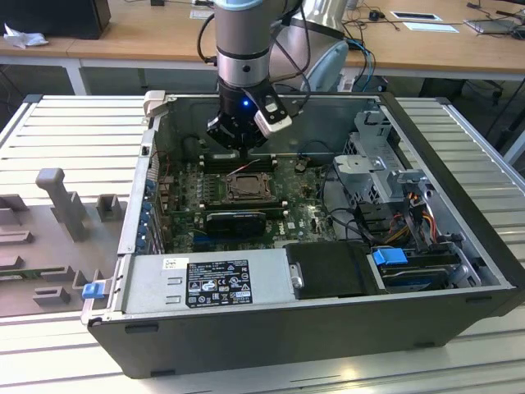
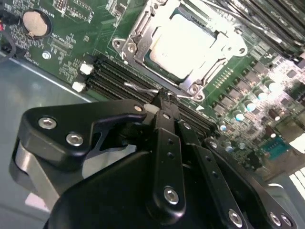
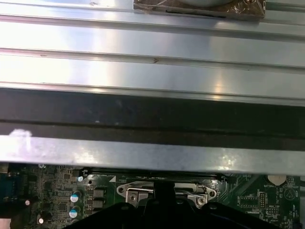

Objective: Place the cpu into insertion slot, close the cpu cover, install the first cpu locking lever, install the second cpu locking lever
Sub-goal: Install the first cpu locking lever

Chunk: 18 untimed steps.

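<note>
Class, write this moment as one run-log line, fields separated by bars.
cpu: seated in insertion slot | cpu cover: down over it | pincer: shut, at slot's edge by a wire lever

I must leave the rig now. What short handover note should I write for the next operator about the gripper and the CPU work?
The gripper is shut, its tips at a thin lever wire beside the insertion slot; whether it grips the wire is unclear.
The cpu sits in the slot.
The cpu cover lies down around the cpu.
Done: placing, cover closing.
Left: the locking levers; I cannot confirm that either is latched.
</note>
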Each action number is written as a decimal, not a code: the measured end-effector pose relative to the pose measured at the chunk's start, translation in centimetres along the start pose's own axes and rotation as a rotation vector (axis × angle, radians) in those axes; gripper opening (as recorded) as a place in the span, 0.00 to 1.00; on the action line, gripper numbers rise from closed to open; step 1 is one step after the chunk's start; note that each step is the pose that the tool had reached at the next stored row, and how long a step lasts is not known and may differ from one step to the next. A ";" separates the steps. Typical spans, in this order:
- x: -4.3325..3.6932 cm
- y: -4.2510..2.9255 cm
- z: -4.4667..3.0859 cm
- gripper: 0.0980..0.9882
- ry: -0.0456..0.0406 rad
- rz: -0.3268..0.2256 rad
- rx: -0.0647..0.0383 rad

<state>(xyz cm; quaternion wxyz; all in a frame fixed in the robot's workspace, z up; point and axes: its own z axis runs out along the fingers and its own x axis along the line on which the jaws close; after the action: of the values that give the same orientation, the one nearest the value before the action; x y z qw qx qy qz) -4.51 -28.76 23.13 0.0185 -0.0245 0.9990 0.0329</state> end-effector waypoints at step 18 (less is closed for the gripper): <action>-1.89 0.25 1.06 0.01 0.0118 -0.022 -0.002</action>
<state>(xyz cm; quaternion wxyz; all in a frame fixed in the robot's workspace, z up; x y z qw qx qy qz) -2.60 -28.35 22.16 0.0129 -0.0358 0.9987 0.0336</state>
